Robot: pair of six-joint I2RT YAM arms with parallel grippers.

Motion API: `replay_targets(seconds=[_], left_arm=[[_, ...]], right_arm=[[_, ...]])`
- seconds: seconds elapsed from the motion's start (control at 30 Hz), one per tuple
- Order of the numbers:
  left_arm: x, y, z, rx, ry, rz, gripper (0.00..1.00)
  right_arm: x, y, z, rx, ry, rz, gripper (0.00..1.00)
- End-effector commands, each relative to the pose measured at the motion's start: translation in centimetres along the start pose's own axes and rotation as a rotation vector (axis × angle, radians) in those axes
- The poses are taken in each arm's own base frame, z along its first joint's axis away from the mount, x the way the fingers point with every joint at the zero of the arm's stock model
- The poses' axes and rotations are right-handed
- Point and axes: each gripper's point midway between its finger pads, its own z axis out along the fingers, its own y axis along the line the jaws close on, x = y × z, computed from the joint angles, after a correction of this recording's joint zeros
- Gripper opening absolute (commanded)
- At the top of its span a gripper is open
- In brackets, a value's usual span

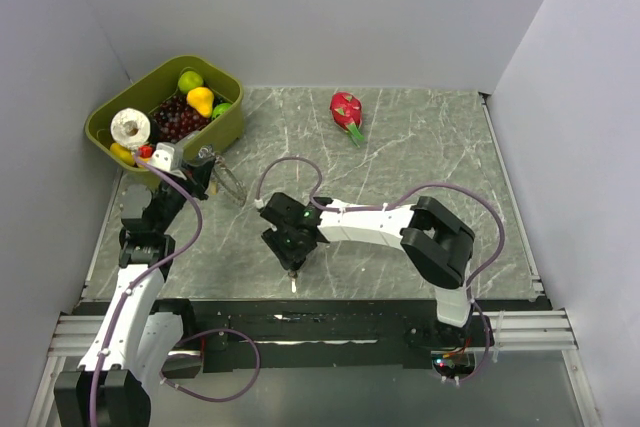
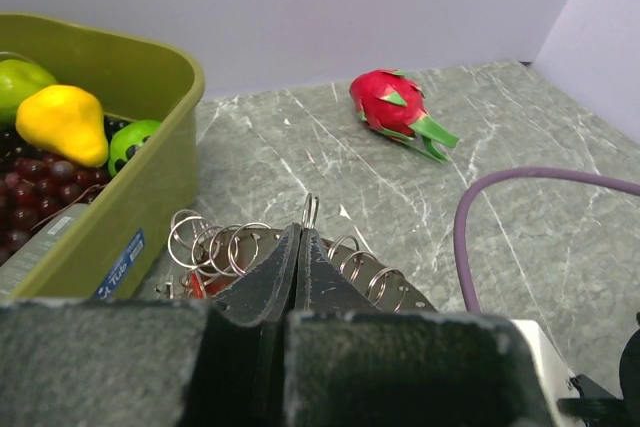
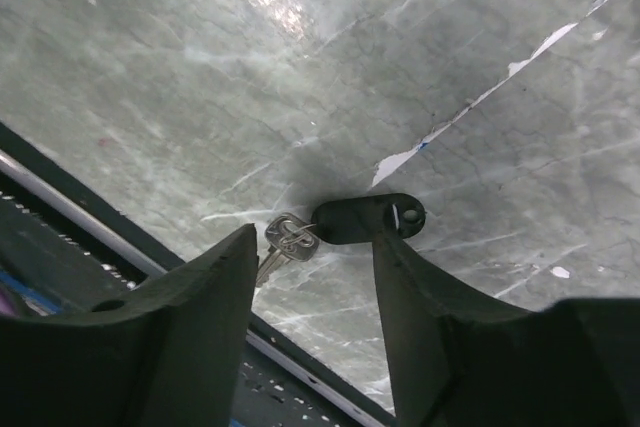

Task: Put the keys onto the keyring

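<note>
Left wrist — olive bin (image 2: 130, 209), beside keyring (image 2: 215, 243), holds grapes (image 2: 40, 183), pear (image 2: 65, 123).

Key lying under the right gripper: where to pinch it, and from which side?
Probably the black tag on the key, from straight above: it lies flat on the table, and the tag looks thicker than the silver blade. The right gripper straddles it, jaws apart.
</note>
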Motion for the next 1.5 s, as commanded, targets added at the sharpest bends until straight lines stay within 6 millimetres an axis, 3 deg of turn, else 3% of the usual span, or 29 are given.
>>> replay_targets(seconds=[0.0,0.2,0.6,0.93,1.13,1.37,1.47], left_arm=[[-2.4,0.3,-0.2,-0.027,-0.086,0.053,0.01],[-2.4,0.4,-0.2,-0.027,-0.085,0.059,0.01],[-2.2,0.2,-0.1,-0.017,-0.087,0.052,0.01],[-2.2,0.2,-0.1,-0.016,-0.087,0.052,0.01],[-2.1,0.2,-0.2,-0.018,-0.089,0.054,0.01],[-2.0,0.2,-0.2,-0.013,-0.091,0.056,0.01],[-2.0,0.0,-0.2,-0.006,-0.091,0.058,0.01]], right_arm=[[0.3,0.5,-0.6,0.008,0.032,0.006,0.53],[0.9,1.2,0.0,-0.014,0.07,-0.001,0.44],[0.0,2.6,-1.3,-0.063,0.038,-0.005,0.41],[1.2,2.8,0.8,-0.07,0.116,0.001,0.36],[1.2,2.2,1.4,-0.03,0.139,-0.001,0.24],[1.1,1.8,0.6,-0.009,0.122,-0.003,0.01],[0.6,1.6,0.0,0.0,0.089,-0.008,0.0]])
